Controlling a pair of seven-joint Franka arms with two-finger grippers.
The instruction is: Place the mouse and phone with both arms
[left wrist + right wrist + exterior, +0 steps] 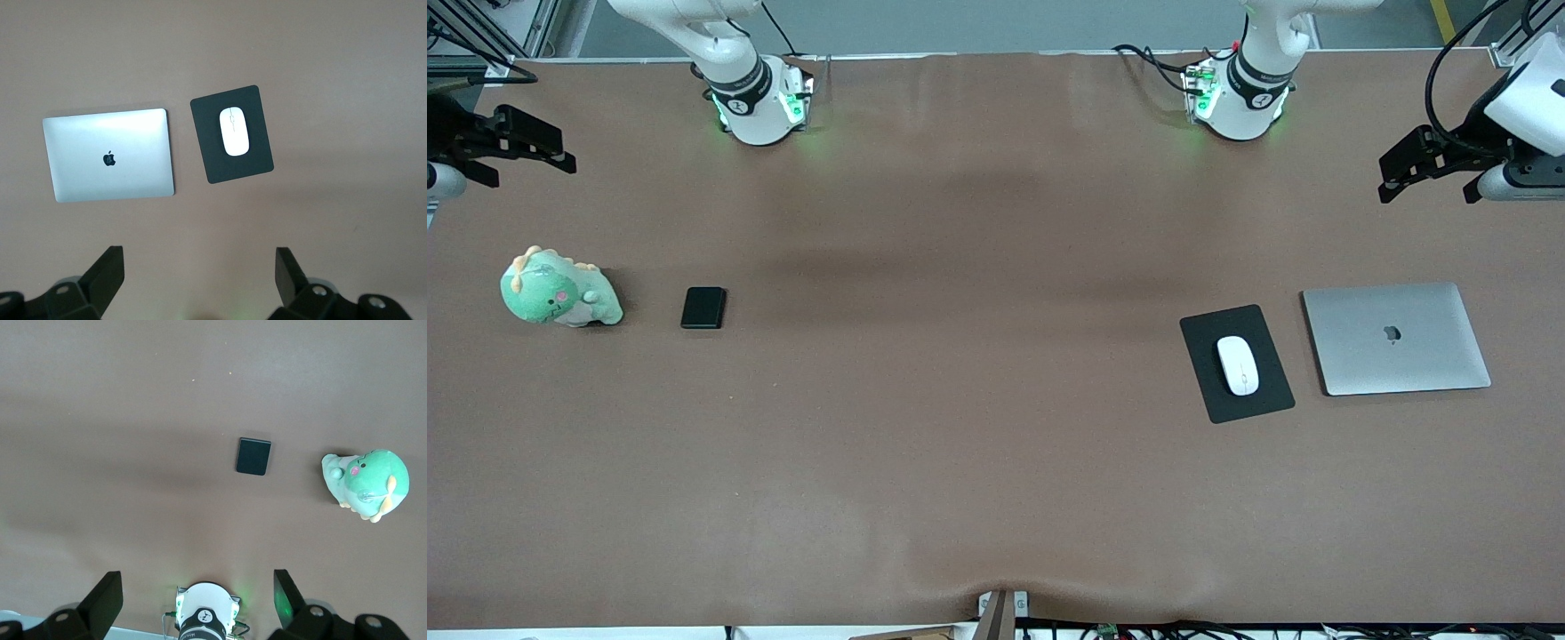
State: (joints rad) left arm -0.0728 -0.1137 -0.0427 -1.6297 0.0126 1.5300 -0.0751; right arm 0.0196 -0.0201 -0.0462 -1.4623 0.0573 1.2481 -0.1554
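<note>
We see the small glossy white oval mouse (pixel 1238 364) lying on the flat matte black mouse pad (pixel 1236 363), beside the closed silver laptop (pixel 1396 338) at the left arm's end of the brown bench (pixel 960 444). The small black slab phone (pixel 703 308) lies beside the green plush dinosaur (pixel 559 292) at the right arm's end.

The left tool (pixel 200 280) hangs spread high over its end, the right tool (pixel 197 600) likewise (neither holds anything). We judge the slick mouse could slip from a pinch, and the thin phone may skid instead of lifting.

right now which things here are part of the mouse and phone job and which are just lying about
Job: mouse on the mouse pad; phone; left tool and right tool, both open, up in the air.

Lying about: laptop, dinosaur toy.
</note>
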